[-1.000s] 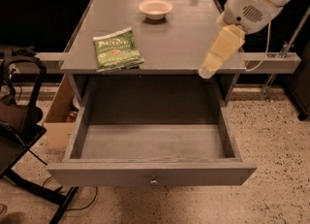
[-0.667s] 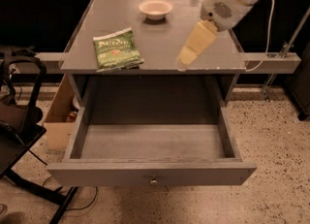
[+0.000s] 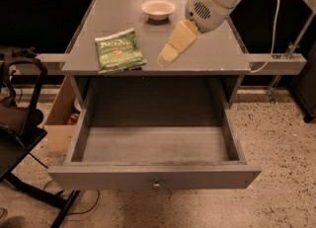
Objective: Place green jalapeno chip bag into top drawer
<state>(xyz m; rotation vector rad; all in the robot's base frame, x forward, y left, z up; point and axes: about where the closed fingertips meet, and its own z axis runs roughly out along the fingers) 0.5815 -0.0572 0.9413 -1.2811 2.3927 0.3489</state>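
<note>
The green jalapeno chip bag (image 3: 118,49) lies flat on the grey table top, near its front left edge. The top drawer (image 3: 154,175) is pulled wide open below the table top, its inside bare, its small round knob at the centre of the front panel. My gripper (image 3: 165,59) hangs from the white arm over the middle of the table top, a short way right of the bag and not touching it. It holds nothing.
A small white bowl (image 3: 158,9) sits at the back of the grey table top (image 3: 217,49). A cardboard box (image 3: 61,118) stands on the floor at the left, beside a black chair frame (image 3: 24,123). A grey rail (image 3: 276,64) runs off to the right.
My arm and gripper have moved left across the table, from over its right edge to over its middle, closer to the chip bag. The bag and drawer have not moved.
</note>
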